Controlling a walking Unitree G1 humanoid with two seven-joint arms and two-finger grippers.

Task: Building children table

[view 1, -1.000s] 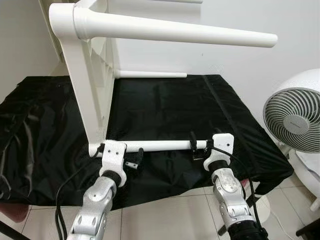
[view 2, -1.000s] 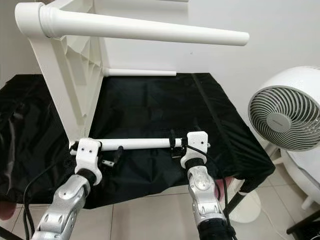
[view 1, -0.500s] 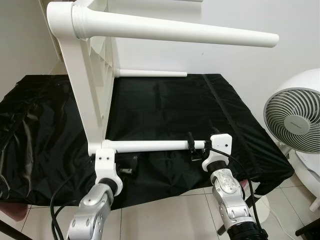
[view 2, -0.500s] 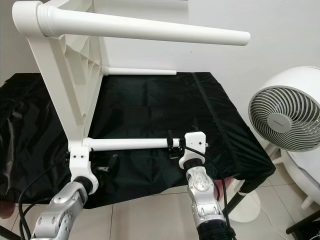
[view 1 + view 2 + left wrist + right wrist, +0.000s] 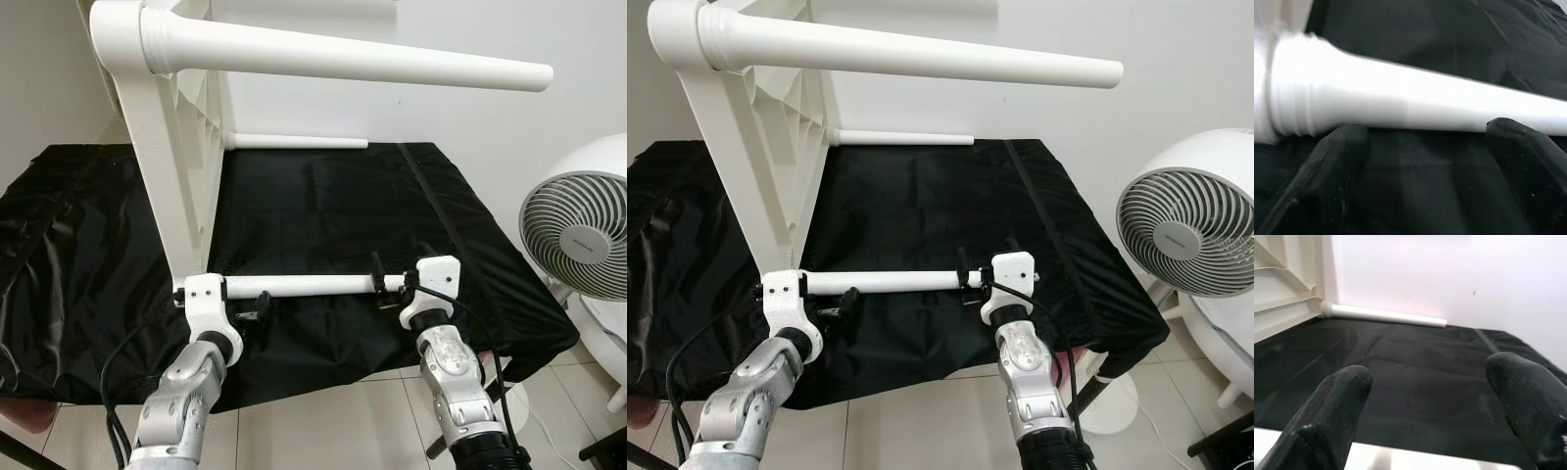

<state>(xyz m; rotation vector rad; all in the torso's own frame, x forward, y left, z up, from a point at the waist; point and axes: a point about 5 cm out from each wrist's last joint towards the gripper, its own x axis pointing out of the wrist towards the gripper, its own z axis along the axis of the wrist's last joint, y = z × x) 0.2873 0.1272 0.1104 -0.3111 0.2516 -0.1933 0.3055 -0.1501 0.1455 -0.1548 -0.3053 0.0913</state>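
Children's table (image 5: 167, 186) stands on its side on black-covered bench (image 5: 323, 206). Nearest table leg (image 5: 304, 286) runs left-right between both arms. Left end effector (image 5: 253, 308) open at its threaded base; right end effector (image 5: 384, 290) open over its tip, gripping nothing.

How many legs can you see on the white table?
3. One top leg sticks out high up, one far leg lies low by the wall, and one near leg sits between the grippers. A fourth may be hidden.
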